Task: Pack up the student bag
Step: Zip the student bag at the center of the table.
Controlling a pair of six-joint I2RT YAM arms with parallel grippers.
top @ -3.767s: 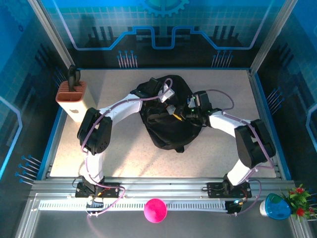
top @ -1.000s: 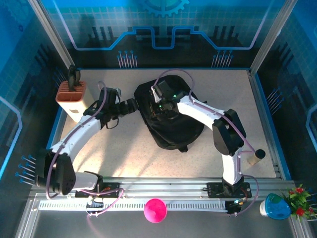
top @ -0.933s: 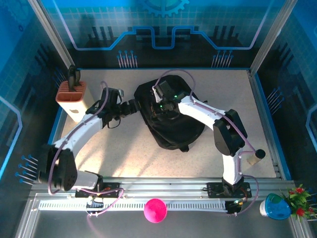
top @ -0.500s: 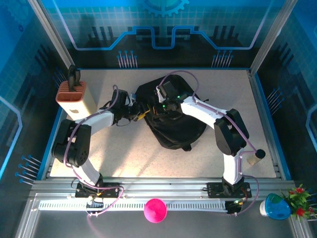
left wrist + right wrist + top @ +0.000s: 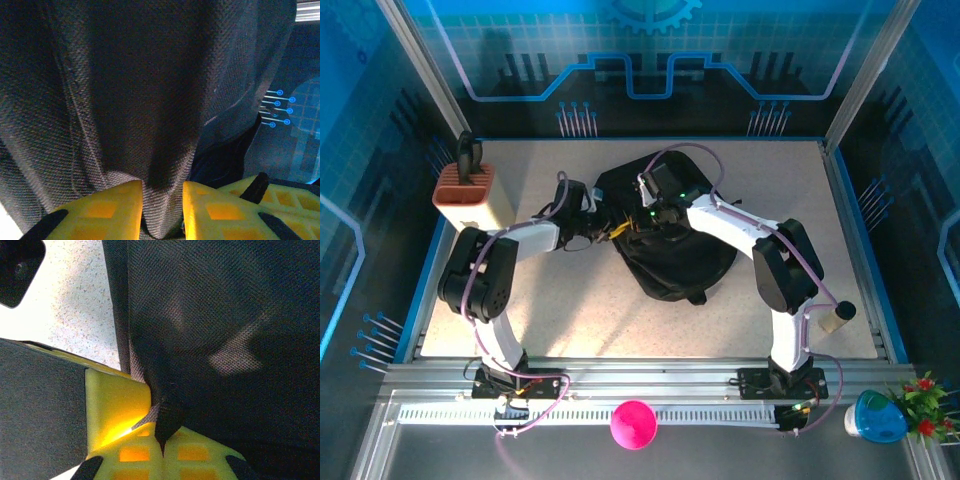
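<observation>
Left pincer (image 5: 616, 229), from above: we note it has swung in from the left and now meets the left edge of the student bag (image 5: 685, 265), lying mid-way on the table (image 5: 560, 310). Left wrist: its fingers (image 5: 105, 207) pinch a fabric fold (image 5: 160, 165), so spreading the opening looks underway. Right wrist: right pincer (image 5: 157, 432) pressed together on a dark tab (image 5: 165, 422); bag's mouth and contents hidden.

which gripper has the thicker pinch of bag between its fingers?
The left gripper: a thick fold of the bag fills the gap between its fingers. On the right gripper the fingers meet on just a thin dark tab.
</observation>
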